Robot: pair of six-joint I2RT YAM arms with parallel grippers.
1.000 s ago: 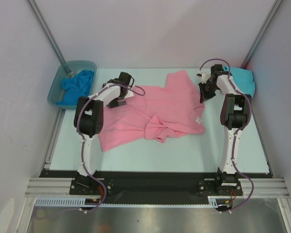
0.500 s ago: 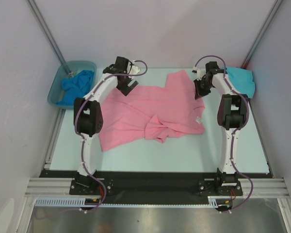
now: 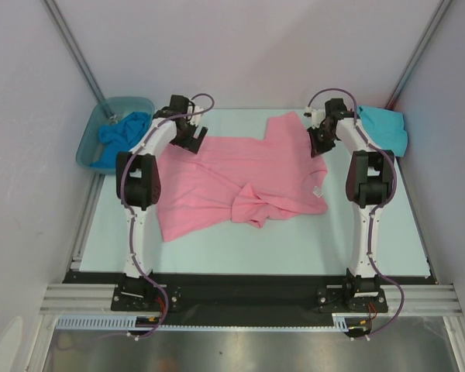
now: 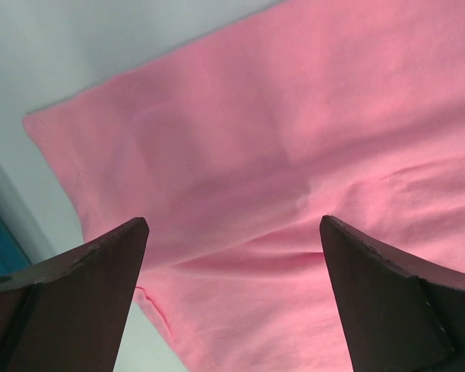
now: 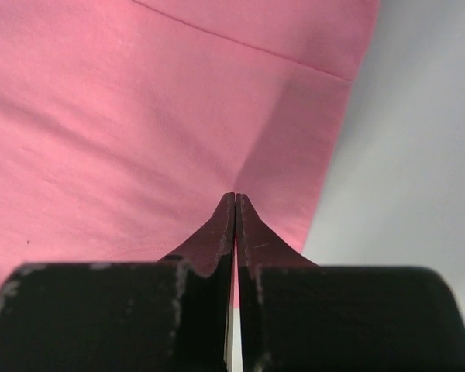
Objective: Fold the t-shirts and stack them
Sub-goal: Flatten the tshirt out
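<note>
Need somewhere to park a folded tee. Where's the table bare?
Bare: the strip between the pink tee and the table's near edge, and the right side nearer than the turquoise tee. Crowded: far corners, with tub and turquoise tee.

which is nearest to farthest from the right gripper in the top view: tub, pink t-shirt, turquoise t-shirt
1. pink t-shirt, directly at the right gripper
2. turquoise t-shirt, far right corner
3. tub, far left, across the table

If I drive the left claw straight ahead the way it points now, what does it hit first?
The pink t-shirt. The open left claw points at its cloth near one edge, with nothing showing in between. How far off the cloth lies is unclear.
</note>
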